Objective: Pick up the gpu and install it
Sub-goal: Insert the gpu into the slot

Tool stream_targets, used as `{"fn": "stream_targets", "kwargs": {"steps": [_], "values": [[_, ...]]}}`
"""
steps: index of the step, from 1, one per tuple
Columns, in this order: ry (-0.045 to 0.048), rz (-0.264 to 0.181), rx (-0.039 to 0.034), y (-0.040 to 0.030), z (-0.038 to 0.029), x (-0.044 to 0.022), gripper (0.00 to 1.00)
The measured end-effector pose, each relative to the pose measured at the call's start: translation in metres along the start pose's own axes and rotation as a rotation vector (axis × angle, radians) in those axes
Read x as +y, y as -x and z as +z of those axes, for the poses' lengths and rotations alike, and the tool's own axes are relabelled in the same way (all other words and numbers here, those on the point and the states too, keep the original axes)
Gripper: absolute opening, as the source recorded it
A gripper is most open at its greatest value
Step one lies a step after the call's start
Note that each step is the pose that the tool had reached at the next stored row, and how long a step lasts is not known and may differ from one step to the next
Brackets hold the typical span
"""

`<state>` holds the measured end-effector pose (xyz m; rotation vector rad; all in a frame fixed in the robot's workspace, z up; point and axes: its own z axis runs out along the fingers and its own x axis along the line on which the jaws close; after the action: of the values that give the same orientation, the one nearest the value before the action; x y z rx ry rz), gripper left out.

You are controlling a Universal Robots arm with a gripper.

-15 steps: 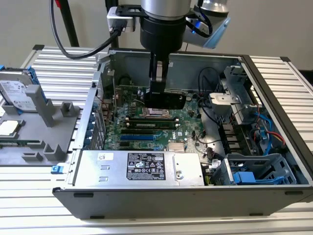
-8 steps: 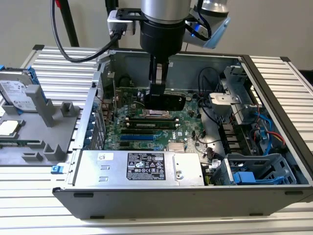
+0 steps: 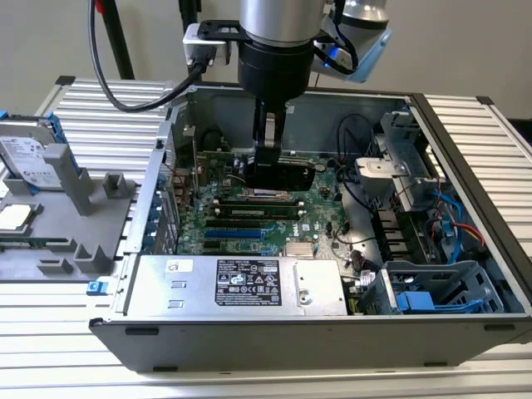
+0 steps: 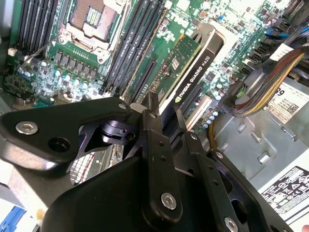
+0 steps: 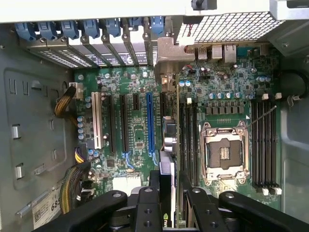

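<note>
GPU (image 4: 193,72) is hanging edge-down inside the open computer case (image 3: 465,324), the gripper (image 3: 268,162) clamping its upper edge between closed fingers and holding it just above the motherboard (image 5: 140,130), near the expansion slots (image 5: 150,121). From where I'm standing the risk is looking like alignment: if the card is sitting slightly skewed in the grip, its connector edge could be landing on the slot's wall or on neighbouring components instead of entering. Its metal bracket could also be catching on the rear case openings (image 5: 96,53), tilting the card or forcing it loose from the fingers.
</note>
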<state>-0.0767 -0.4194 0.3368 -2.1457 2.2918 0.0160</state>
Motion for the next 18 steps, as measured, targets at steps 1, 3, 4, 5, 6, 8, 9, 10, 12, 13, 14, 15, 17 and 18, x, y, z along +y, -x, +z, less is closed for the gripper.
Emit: {"fn": "stream_targets", "kwargs": {"steps": [1,3,4,5,6,8,9,10,12,13,14,15,17,18], "values": [[0.0,0.0,0.0001,0.0,0.0,0.0,0.0],[-0.0001,0.0,-0.0002,0.0,0.0003,0.0,0.0],[-0.0003,0.0,-0.0006,0.0,0.001,0.0,0.0],[-0.0002,0.0,-0.0005,0.0,0.0019,0.0,0.0],[-0.0001,0.0,-0.0001,0.0,0.0027,0.0,0.0],[-0.0002,0.0,0.0009,0.0,0.0041,-0.0001,0.0],[-0.0001,0.0,0.0012,0.0,0.0042,-0.0001,0.0],[-0.0001,0.0,0.0012,0.0,0.0042,0.0,0.0],[-0.0001,0.0,0.0011,0.0,0.0043,0.0,0.0],[-0.0002,0.0,0.001,0.0,0.0045,0.0,0.0],[-0.0002,0.0,0.0011,0.0,0.0045,0.0,0.0],[-0.0002,0.0,0.0009,0.0,0.0046,0.0,0.0],[-0.0001,0.0,0.0007,0.0,0.0046,0.0,0.0],[-0.0002,0.0,0.0006,0.0,0.0046,0.0,0.0]]}}
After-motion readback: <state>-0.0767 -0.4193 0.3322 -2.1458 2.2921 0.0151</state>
